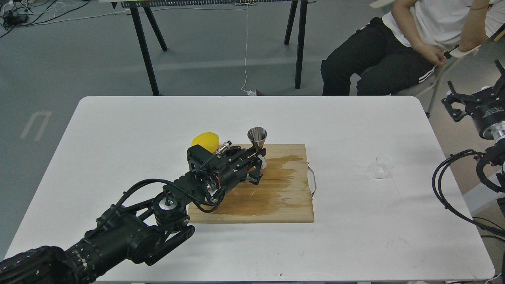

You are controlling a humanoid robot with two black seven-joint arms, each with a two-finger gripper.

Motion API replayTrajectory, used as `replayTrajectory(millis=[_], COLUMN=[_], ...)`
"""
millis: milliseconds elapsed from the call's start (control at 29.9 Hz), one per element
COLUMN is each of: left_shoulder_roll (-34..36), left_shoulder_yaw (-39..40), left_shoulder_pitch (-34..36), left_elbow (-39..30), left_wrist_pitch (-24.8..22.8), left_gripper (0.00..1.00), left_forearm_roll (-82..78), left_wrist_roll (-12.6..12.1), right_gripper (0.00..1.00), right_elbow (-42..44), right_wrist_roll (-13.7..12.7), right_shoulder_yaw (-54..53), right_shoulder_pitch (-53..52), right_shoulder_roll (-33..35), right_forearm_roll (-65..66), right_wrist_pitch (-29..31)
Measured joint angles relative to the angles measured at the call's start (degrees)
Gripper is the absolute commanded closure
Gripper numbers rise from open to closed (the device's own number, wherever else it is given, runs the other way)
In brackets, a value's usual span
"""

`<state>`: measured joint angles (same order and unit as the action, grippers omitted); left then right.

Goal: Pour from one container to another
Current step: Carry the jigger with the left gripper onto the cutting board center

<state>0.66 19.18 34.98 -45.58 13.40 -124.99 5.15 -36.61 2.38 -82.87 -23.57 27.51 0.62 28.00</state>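
Above the cutting board [292, 205], left gripper [258, 154] clamps the jigger [257, 139] upright; next, set it down near the glass cup [381, 167]. Right gripper [459, 103]: open and empty.

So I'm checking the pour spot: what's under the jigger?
The jigger, held by the left gripper, is over the wet cutting board. Its lower cone and the board beneath are hidden by the gripper.

we see a cutting board [292, 205] mid-table [118, 130]; a lemon [203, 140] at its far-left corner, a jigger [257, 139] over its far edge, a glass cup [380, 167] to its right.
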Motion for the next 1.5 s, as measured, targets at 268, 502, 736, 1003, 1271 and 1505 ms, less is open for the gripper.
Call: replayTrajectory(millis=[268,502,736,1003,1271,1505], left_shoulder_roll=[-0.69,-0.66,-0.64,-0.66,-0.66,-0.66], left_shoulder_yaw=[-2.21,-2.21,-2.14,-2.13,-2.13,-2.13], left_shoulder_pitch=[0.14,0.24,0.19,0.24,0.27,0.26], left_elbow=[4.03,4.05,3.68,3.4,3.38,1.96], left_wrist_pitch=[-2.72,-2.85,-2.88,-2.88,-2.78,-2.67], left_gripper=[0.92,0.83,0.72,0.65,0.42,0.24], left_forearm_roll=[0.0,0.0,0.0,-0.01,-0.01,-0.01], left_wrist_roll=[-1.63,-2.17,-3.04,-3.05,-3.04,-2.8], right_gripper=[0.0,0.0,0.0,0.0,0.0,0.0], right_elbow=[-0.03,0.02,0.02,0.02,0.02,0.02], right_wrist_roll=[0.0,0.0,0.0,0.0,-0.06,-0.06], right_shoulder_yaw=[-0.03,-0.21,-0.28,-0.28,-0.28,-0.28], right_shoulder_pitch=[0.4,0.45,0.46,0.46,0.46,0.63], right_shoulder_roll=[0.17,0.17,0.17,0.27,0.27,0.29], right_forearm_roll=[0.0,0.0,0.0,0.0,0.0,0.0], right_wrist_pitch=[0.0,0.0,0.0,0.0,0.0,0.0])
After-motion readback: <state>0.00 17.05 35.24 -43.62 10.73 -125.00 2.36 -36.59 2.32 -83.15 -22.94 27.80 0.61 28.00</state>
